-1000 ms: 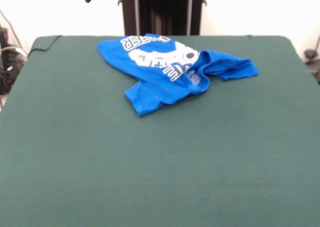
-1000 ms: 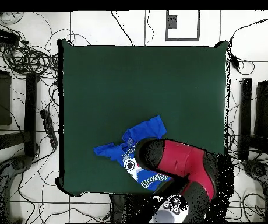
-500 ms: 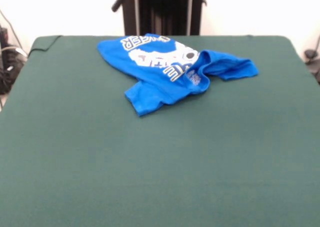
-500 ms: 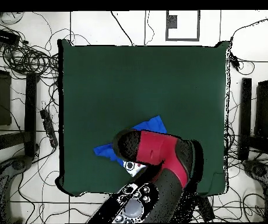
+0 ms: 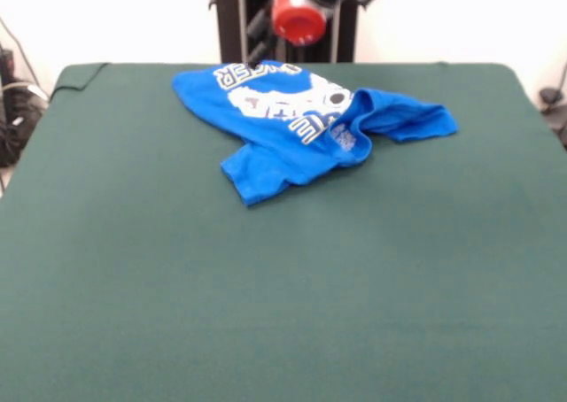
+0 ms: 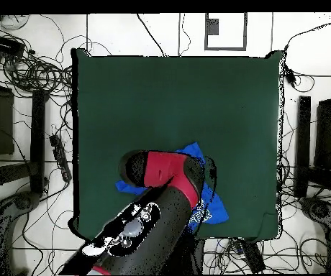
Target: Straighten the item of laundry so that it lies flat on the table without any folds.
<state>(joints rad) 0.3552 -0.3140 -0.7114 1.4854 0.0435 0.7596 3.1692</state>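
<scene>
I am seeing the item of laundry [image 5: 301,123] lying crumpled on the table [image 5: 283,287], close to the far edge in the front view and roughly midway between the table's left and right edges, a little toward the left. It is not flat: its long axis is running diagonally, from a rounded end by the far edge down toward a loose flap pointing at the near-left. A second bunched lobe is sticking out toward the right edge, with folds where it meets the body. The white print and block lettering are facing up and reading upside down from the front camera, so the garment's top is pointing toward the near side.

In the overhead view the red and black arm [image 6: 157,208] is covering most of the shirt [image 6: 210,208]; only blue patches are showing beside it, near the bottom edge of the table [image 6: 175,100]. In the front view only a red and black part of the arm [image 5: 301,12] is showing at the top, above the far edge. The jaws are open.

The green cloth is lying smooth over the remaining surface, with one corner flap turned at the far left. Around the table, cables [image 6: 32,72] are tangling on a pale tiled floor [image 6: 161,32], and dark equipment is standing along both sides.
</scene>
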